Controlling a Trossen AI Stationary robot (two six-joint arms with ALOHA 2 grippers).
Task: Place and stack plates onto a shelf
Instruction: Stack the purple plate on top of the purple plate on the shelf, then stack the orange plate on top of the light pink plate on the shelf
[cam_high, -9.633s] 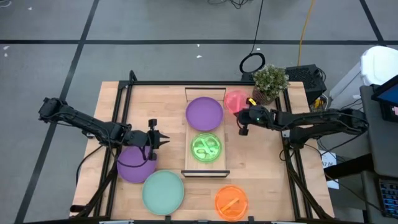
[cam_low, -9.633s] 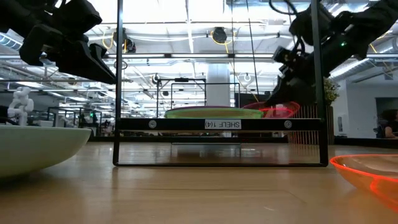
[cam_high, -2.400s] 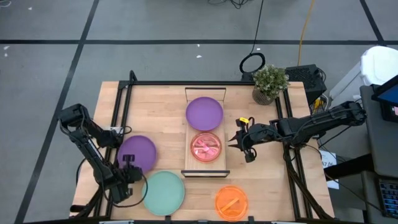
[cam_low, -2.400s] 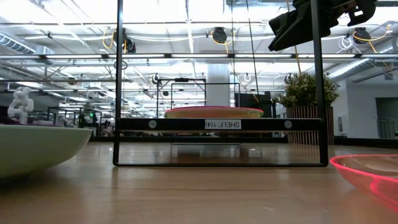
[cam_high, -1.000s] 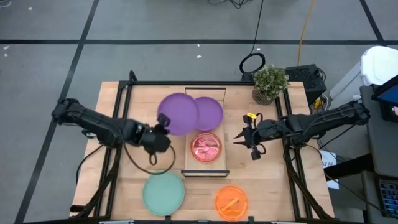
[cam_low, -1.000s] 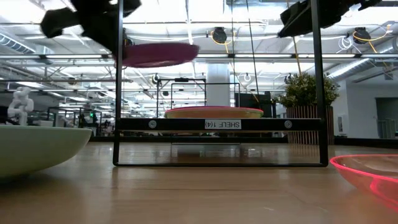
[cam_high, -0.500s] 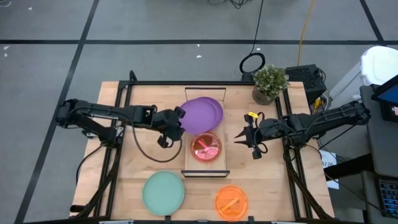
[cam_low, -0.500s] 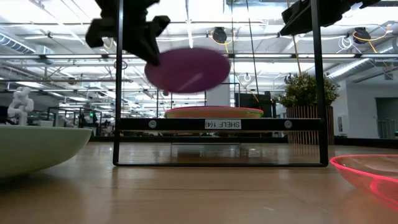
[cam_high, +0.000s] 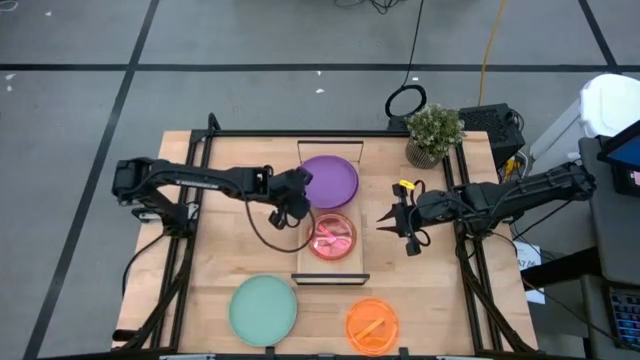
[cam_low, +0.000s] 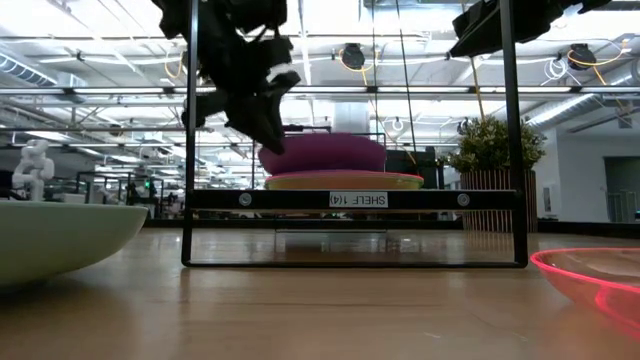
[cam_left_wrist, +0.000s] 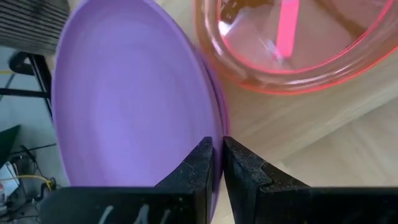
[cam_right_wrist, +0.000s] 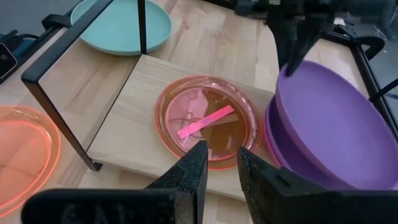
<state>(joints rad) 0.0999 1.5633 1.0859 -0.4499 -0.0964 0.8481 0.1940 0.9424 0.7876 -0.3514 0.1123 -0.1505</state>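
Observation:
My left gripper (cam_high: 297, 192) (cam_left_wrist: 217, 148) is shut on a large purple plate (cam_left_wrist: 124, 93) (cam_right_wrist: 336, 118), over the far half of the shelf (cam_high: 352, 262). A second purple plate (cam_right_wrist: 287, 158) lies on the board right beneath it. On the shelf's near half a translucent red-pink plate (cam_high: 332, 237) sits on another plate whose edge shows in the low view. The mint-green plate (cam_high: 263, 310) and the orange plate (cam_high: 372, 325) rest on the tabletop near its near edge. My right gripper (cam_high: 393, 219) (cam_right_wrist: 222, 163) hovers right of the shelf, open by a narrow gap, touching nothing. My left gripper pinches the held purple plate's rim (cam_left_wrist: 211, 127) on its left side, one finger above the rim and one below. The fingers (cam_right_wrist: 292, 43) come from the table's left, slanting down. The plate is tilted, its gripped side higher, its far-right part low over the purple plate beneath.
Thin black end frames (cam_right_wrist: 62, 81) stand at the shelf's two short ends. A potted plant (cam_high: 435, 132) stands at the table's far right corner. A black frame (cam_high: 200, 170) runs round the table. Bare wood lies left of the shelf (cam_high: 240, 250).
My left gripper has carried the purple plate toward the table's right, from left of the shelf to over its far half, and has come down. The plate has gone from level and high to tilted and low over the other purple plate.

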